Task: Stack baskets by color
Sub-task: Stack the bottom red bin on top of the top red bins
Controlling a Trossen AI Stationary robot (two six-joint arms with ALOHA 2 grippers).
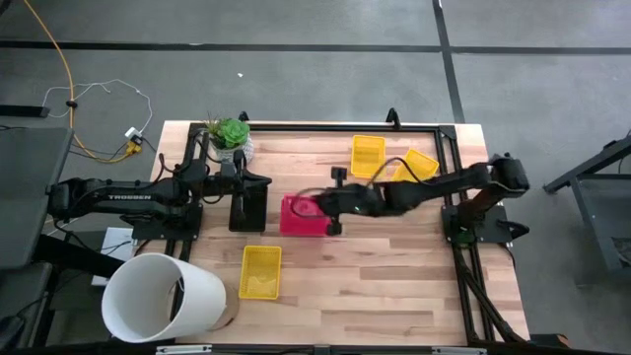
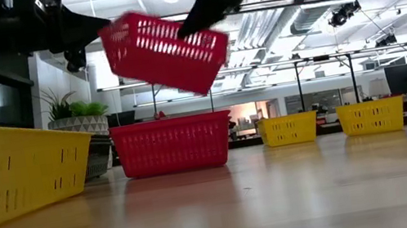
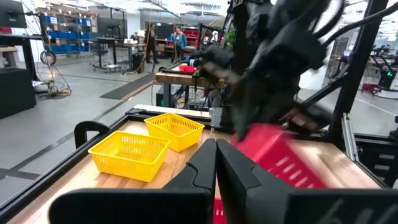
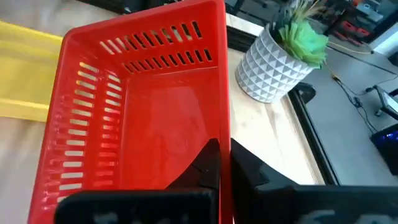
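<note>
My right gripper [image 4: 224,167] is shut on a red basket [image 2: 164,50], which hangs tilted in the air near the table's middle [image 1: 301,215]. A second red basket [image 2: 171,144] stands on the table below it. Two yellow baskets [image 1: 367,156] [image 1: 419,165] sit at the far right, and a third yellow basket [image 1: 260,271] sits near the front. A black basket [image 1: 246,209] stands just left of the red ones. My left gripper [image 3: 216,163] is shut with nothing in it, held level above the black basket. My right gripper grips the rim of one side wall [image 4: 224,134] of the red basket, near the corner closest to the arm, with one finger inside and one outside. It reaches in from the table's right, slanting down. The basket is lifted clear and tilted, its far end higher.
A large white bucket [image 1: 163,296] lies at the front left corner. A white pot with a green plant [image 1: 232,138] stands at the far left. Black frame rails [image 1: 325,126] run along the table's far and side edges. Bare wood lies at the front right.
</note>
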